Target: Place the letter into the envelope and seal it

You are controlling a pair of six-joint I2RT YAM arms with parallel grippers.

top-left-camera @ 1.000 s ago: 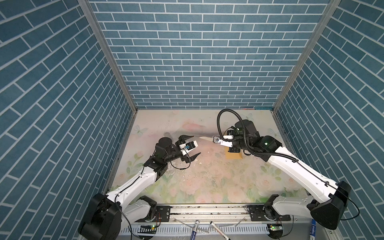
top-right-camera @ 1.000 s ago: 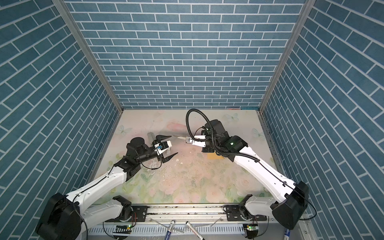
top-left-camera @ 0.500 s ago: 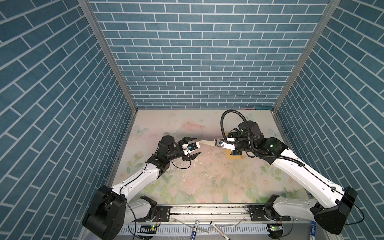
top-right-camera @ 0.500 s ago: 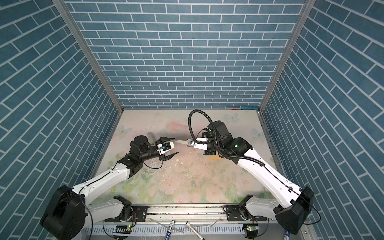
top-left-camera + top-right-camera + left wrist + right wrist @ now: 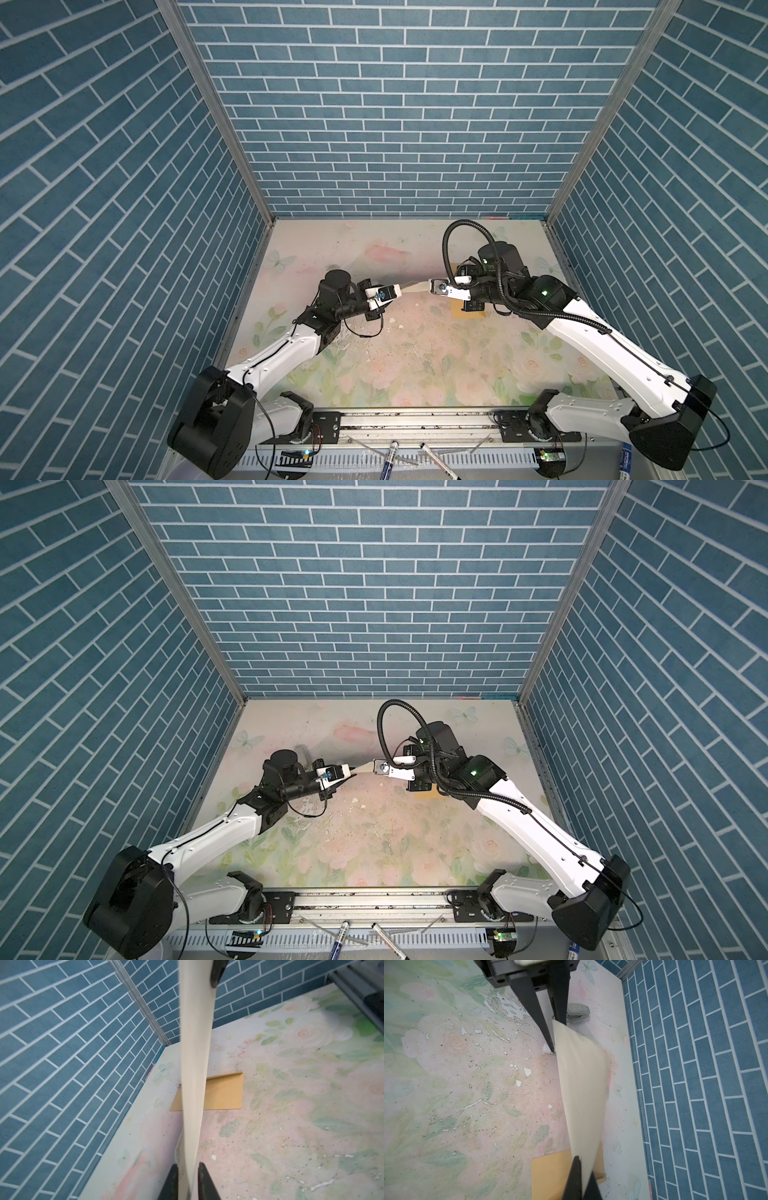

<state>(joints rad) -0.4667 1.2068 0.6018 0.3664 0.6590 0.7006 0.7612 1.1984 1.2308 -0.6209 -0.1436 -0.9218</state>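
The letter [image 5: 415,286] [image 5: 363,767] is a pale beige folded strip, stretched in the air between my two grippers over the middle of the table. My left gripper [image 5: 399,289] [image 5: 351,771] [image 5: 187,1165] is shut on its left end, one finger on each side of the paper. My right gripper [image 5: 432,284] [image 5: 376,766] [image 5: 584,1167] is shut on the other end. The mustard-yellow envelope [image 5: 461,309] [image 5: 428,796] [image 5: 224,1093] [image 5: 550,1174] lies flat on the table under the right arm, partly hidden by it. In both wrist views the letter [image 5: 195,1064] [image 5: 581,1084] crosses in front of the envelope.
A small grey-white object [image 5: 578,1011] [image 5: 305,756] lies on the floral mat behind the left gripper. Blue brick walls [image 5: 374,124] close in the back and both sides. Marker pens [image 5: 388,455] lie on the front rail.
My left gripper has closed on the letter's free end. My right gripper has drifted slightly right, still holding the letter.
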